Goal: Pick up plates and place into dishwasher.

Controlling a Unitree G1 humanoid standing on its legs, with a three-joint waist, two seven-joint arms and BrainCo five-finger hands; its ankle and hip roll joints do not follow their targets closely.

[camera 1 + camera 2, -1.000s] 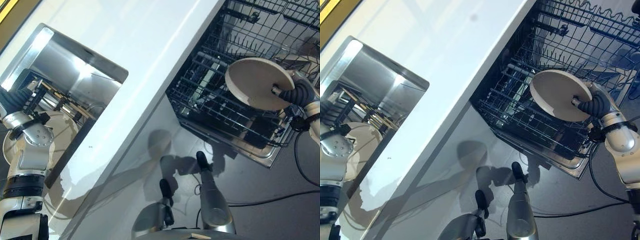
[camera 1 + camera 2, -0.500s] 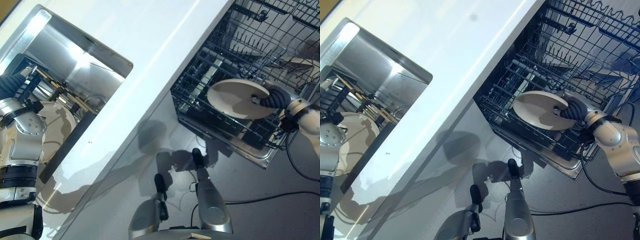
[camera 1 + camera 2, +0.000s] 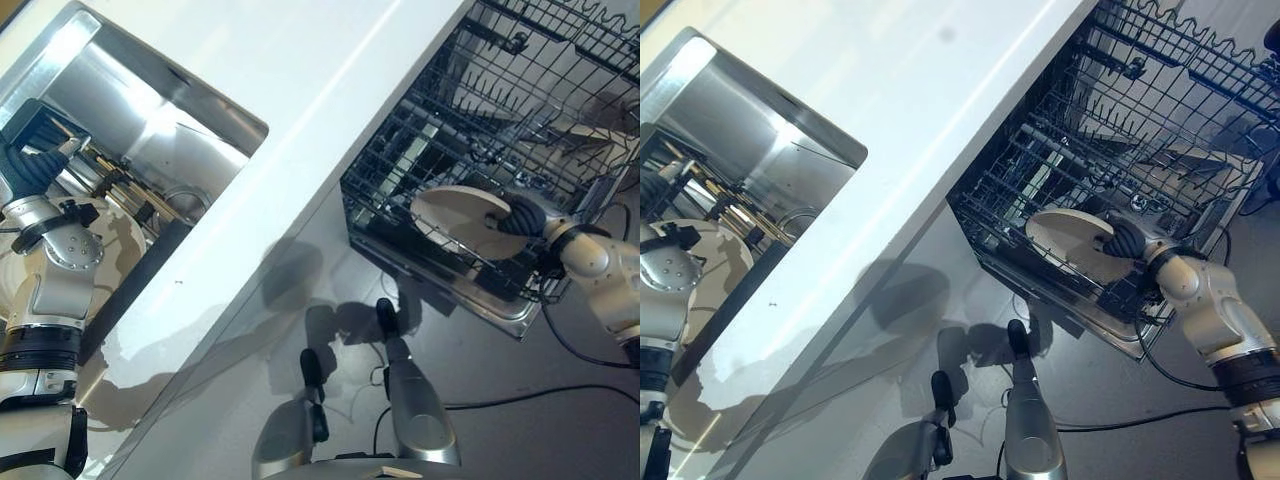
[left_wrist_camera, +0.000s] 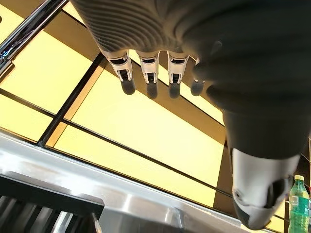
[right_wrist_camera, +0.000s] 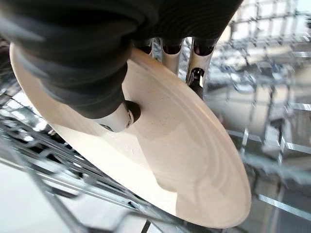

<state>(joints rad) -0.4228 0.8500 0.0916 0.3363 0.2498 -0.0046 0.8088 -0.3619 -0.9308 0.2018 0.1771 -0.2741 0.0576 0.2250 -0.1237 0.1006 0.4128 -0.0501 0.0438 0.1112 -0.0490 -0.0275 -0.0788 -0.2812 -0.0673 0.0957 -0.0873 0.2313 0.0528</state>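
Observation:
A beige plate [image 3: 458, 212] is held steeply tilted among the tines of the dishwasher's lower rack [image 3: 395, 175]. My right hand [image 3: 527, 216] is shut on its right rim. In the right wrist view the thumb [image 5: 118, 115] presses the plate's [image 5: 175, 160] face and the fingers [image 5: 195, 73] curl behind it. My left hand [image 3: 35, 165] hangs over the sink [image 3: 150, 110] with its fingers [image 4: 148, 80] straight and holding nothing. A second pale plate [image 3: 720, 262] lies in the sink beneath the left arm.
The white counter [image 3: 330, 90] runs between the sink and the open dishwasher. A dark wire rack [image 3: 115, 185] sits in the sink. The dishwasher's upper rack [image 3: 560, 60] overhangs the lower one, where another pale dish [image 3: 1195, 160] rests further back. A green bottle [image 4: 300, 204] stands beyond the left hand.
My right hand has carried the plate down from above the rack into the lower rack and tipped it more upright. The left hand stays over the sink. The camera has shifted slightly.

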